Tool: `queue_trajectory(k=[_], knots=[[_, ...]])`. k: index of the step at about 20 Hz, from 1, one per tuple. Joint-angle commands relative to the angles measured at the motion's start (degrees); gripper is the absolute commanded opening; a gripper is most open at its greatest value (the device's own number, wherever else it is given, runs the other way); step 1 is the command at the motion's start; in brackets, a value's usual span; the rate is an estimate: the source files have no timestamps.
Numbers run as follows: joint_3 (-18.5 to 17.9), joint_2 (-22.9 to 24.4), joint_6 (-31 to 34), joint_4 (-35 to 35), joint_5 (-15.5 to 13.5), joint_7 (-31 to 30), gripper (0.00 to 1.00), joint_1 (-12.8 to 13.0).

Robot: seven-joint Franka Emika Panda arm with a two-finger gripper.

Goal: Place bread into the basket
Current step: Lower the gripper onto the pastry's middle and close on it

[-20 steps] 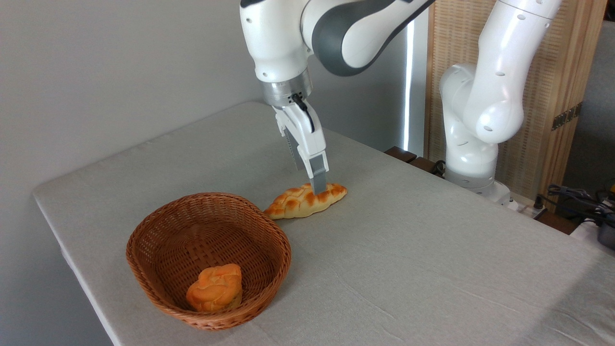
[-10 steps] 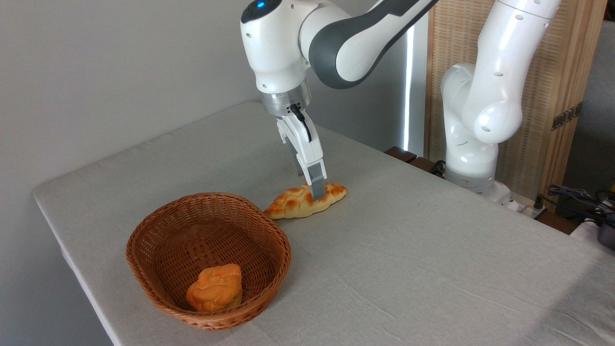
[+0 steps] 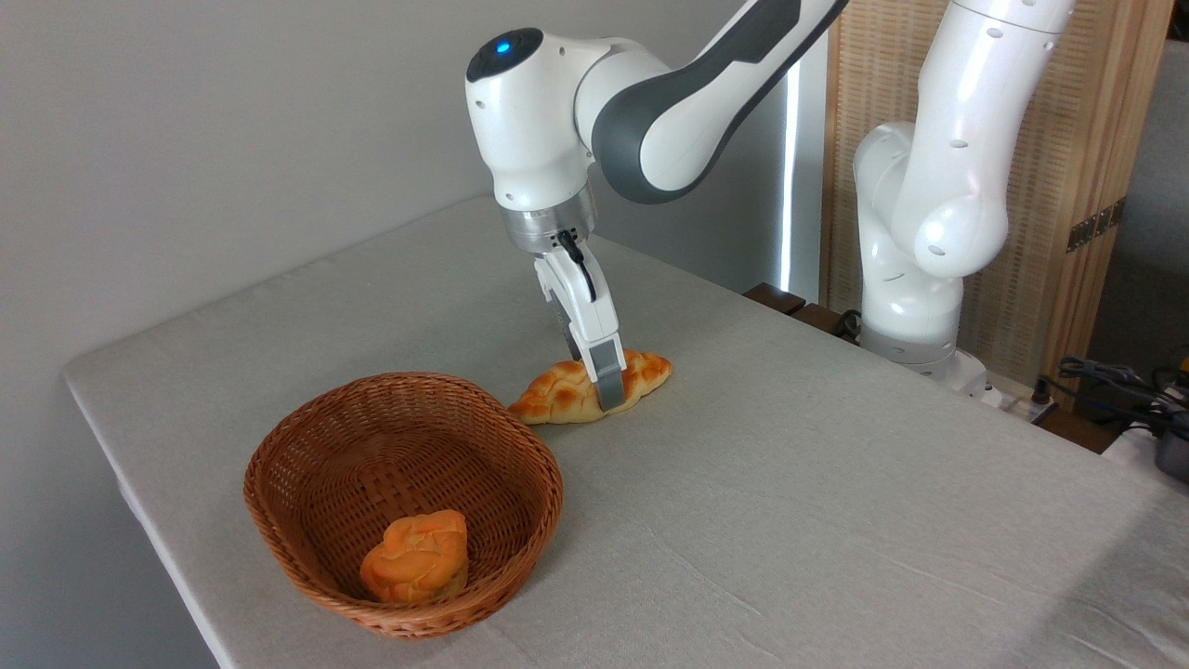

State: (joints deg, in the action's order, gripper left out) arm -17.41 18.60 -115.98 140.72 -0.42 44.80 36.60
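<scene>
The pincer (image 3: 606,395) has sunk lower, straddling the bread (image 3: 557,398).

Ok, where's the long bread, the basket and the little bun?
Bread (image 3: 555,398), fixed camera, on its braided left half.
Basket (image 3: 307,432), fixed camera, on its left inner wall.
Bun (image 3: 415,556), fixed camera, on its top.

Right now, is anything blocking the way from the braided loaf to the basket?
Nothing visible does. The bread lies on bare tablecloth just beyond the basket rim, with the gripper down over it. A small orange bun sits at the basket's near end, leaving the far part free.
</scene>
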Motion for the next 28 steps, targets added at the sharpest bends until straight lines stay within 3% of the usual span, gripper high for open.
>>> queue_trajectory(k=[1, 3, 5, 9, 14, 28], knots=[[-0.69, 0.03, -1.53, 0.79, 0.33, 0.29, 0.96, 0.85], [-0.87, 0.03, -1.53, 0.88, 0.33, 0.11, 0.66, 0.76], [-0.87, 0.03, -1.53, 0.79, 0.24, 0.11, 0.47, 0.76], [-1.04, 0.03, -1.53, 0.79, 0.33, 0.38, 0.27, 0.76], [-1.13, 0.20, -1.44, 0.61, 0.33, 0.38, 0.18, 0.76], [-1.13, 1.43, -0.56, -0.70, 0.33, 0.38, 0.17, 0.58]])
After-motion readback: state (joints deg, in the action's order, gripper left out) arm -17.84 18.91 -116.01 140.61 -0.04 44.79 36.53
